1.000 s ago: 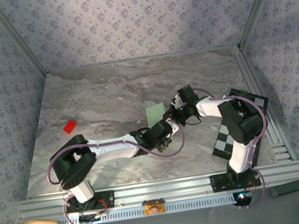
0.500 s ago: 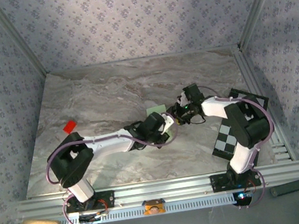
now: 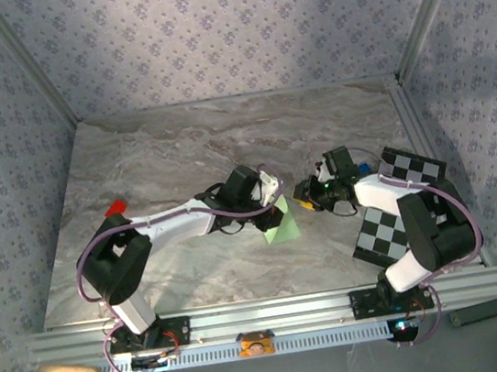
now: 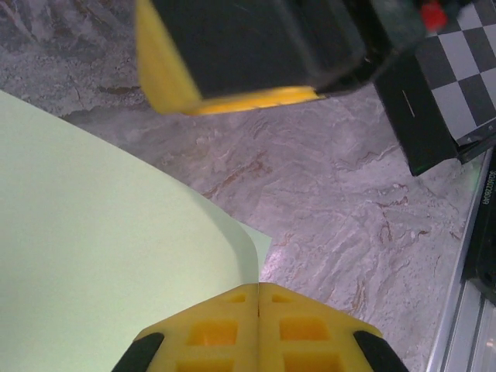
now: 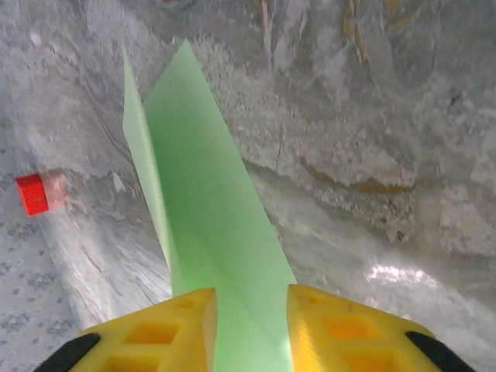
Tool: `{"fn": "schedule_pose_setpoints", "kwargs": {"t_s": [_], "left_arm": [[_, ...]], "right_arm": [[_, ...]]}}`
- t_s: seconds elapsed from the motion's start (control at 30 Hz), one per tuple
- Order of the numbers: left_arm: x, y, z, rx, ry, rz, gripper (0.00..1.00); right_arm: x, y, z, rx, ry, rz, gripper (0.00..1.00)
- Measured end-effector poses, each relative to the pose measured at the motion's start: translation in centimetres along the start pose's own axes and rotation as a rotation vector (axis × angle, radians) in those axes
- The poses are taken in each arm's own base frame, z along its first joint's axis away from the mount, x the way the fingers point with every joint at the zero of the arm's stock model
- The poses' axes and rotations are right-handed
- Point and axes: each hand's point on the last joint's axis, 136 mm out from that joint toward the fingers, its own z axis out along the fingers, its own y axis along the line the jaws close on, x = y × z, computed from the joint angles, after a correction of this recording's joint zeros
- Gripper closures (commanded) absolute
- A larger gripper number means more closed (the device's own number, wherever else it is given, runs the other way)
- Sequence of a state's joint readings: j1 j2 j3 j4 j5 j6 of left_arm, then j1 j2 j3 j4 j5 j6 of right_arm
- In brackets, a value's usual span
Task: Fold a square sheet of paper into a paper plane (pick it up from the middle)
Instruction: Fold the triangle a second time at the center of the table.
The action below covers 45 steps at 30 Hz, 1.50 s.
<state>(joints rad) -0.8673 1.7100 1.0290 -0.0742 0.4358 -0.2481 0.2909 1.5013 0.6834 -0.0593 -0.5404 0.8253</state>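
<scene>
The square sheet of paper [image 3: 282, 227] is light green, folded along a crease, and sits lifted at mid-table between the two arms. My left gripper [image 3: 276, 199] holds its top edge. In the left wrist view the left gripper [image 4: 258, 287] is shut on the edge of the paper [image 4: 101, 232], which curves away to the left. My right gripper [image 3: 300, 198] faces it from the right. In the right wrist view the right gripper [image 5: 252, 293] stands open, and the paper [image 5: 209, 217] runs up between its fingers as a narrow strip ending in a point.
A black-and-white checkered board [image 3: 383, 234] lies at the right under the right arm, also seen as the board [image 4: 465, 54]. A small red piece [image 3: 115, 207] sits at the left, seen as the red piece [image 5: 32, 194]. A metal rail [image 3: 267, 317] runs along the near edge.
The left arm turned its gripper and closed it on the paper. The paper now hangs nearer the front. The right gripper drew back to the right and its jaws parted.
</scene>
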Motion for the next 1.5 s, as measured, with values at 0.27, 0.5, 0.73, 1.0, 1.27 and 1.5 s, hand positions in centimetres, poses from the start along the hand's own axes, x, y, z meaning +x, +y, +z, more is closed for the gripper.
{"fn": "schedule_pose_setpoints", "kwargs": {"t_s": [0.27, 0.5, 0.73, 1.0, 1.27, 1.5], "left_arm": [[0.3, 0.9, 0.2, 0.003, 0.013, -0.056, 1.00], [0.4, 1.0, 0.3, 0.001, 0.018, -0.063, 1.00], [0.8, 1.3, 0.7, -0.003, 0.032, -0.077, 1.00], [1.2, 1.5, 0.9, -0.007, 0.045, -0.084, 1.00], [1.6, 3.1, 1.1, 0.000, 0.067, -0.130, 1.00], [2.1, 4.8, 1.4, -0.010, 0.095, -0.162, 1.00]], "right_arm": [[1.9, 0.6, 0.4, -0.015, 0.058, -0.025, 0.92], [5.6, 0.2, 1.4, 0.008, 0.155, -0.052, 0.95], [6.4, -0.6, 1.7, 0.031, 0.180, -0.040, 0.95], [7.7, -2.2, 2.7, 0.091, 0.238, -0.022, 0.96], [7.4, -2.3, 2.6, 0.166, 0.248, -0.085, 0.97], [7.5, -2.4, 2.6, 0.180, 0.252, -0.101, 0.96]]}}
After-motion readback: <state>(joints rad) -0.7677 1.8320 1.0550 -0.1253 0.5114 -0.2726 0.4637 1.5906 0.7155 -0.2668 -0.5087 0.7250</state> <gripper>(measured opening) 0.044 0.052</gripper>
